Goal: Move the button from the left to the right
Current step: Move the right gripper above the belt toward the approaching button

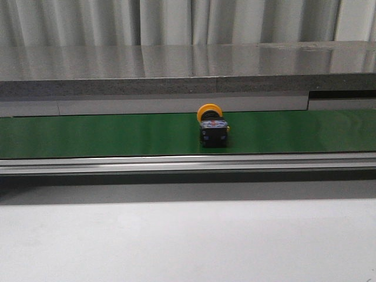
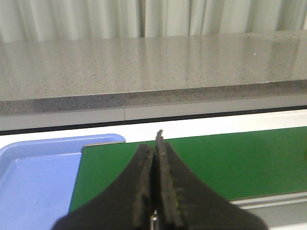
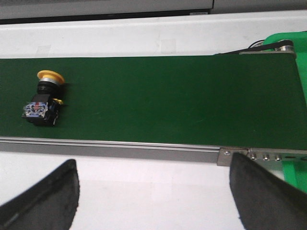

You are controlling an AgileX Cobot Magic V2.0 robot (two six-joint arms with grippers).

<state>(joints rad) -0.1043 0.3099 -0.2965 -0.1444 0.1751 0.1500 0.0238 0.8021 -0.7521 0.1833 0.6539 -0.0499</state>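
The button [image 1: 212,126] has a round orange-yellow cap and a dark boxy body with blue and red marks. It lies on its side on the green belt [image 1: 106,134], near the middle in the front view. It also shows in the right wrist view [image 3: 44,98], far off to one side of the fingers. My right gripper [image 3: 153,184] is open and empty over the white table, short of the belt. My left gripper [image 2: 156,148] is shut with nothing between its pads, over the belt's left end. Neither gripper shows in the front view.
A blue tray [image 2: 33,172] lies by the belt's left end. A green container's edge [image 3: 293,40] stands at the belt's right end. An aluminium rail [image 1: 188,163] runs along the belt's near side. A grey stone counter [image 1: 188,67] stands behind the belt.
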